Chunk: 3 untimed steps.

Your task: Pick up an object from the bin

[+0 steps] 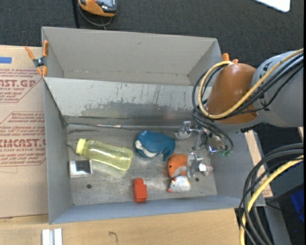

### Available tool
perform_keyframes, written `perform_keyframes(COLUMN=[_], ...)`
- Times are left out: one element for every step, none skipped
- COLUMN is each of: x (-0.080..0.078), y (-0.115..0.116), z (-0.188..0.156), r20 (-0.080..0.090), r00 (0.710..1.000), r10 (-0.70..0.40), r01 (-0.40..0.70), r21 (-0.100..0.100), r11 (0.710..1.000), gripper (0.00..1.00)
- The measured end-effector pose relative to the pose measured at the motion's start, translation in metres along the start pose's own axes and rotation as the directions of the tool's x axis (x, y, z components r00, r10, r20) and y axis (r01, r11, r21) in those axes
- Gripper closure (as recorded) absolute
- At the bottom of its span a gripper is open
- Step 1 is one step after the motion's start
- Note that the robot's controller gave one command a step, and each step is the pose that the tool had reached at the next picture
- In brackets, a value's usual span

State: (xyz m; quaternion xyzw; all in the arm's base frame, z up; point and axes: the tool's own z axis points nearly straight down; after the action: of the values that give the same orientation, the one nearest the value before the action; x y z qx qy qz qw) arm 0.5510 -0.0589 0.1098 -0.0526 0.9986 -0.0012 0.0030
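My gripper (196,163) hangs low at the right end of the bin, just above the floor. It is right beside an orange and white toy (177,167), against that toy's right side. A blue rounded thing with a white patch (154,143) lies a little to the left of the gripper. A small red block (139,190) rests near the front wall, left of the toy. Nothing shows as held.
A pale yellow transparent bottle (106,155) lies on its side at the left, with a small black and white square item (80,168) in front of it. The arm with its orange cover and looping cables hangs over the bin's right rim.
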Motion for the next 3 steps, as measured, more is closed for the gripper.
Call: perform_keyframes(x=[-0.024,-0.024,-0.0238], y=[0.0168,0.0168,0.0165], z=[0.0344,0.0344,0.0328], r20=[-0.009,-0.009,-0.008], r00=[0.995,0.995,0.996], r10=[-0.095,-0.095,-0.094], r01=[0.095,0.095,0.094], r21=[0.004,0.004,0.003], r11=[0.995,0.996,0.996], gripper=[1.0,1.0,1.0])
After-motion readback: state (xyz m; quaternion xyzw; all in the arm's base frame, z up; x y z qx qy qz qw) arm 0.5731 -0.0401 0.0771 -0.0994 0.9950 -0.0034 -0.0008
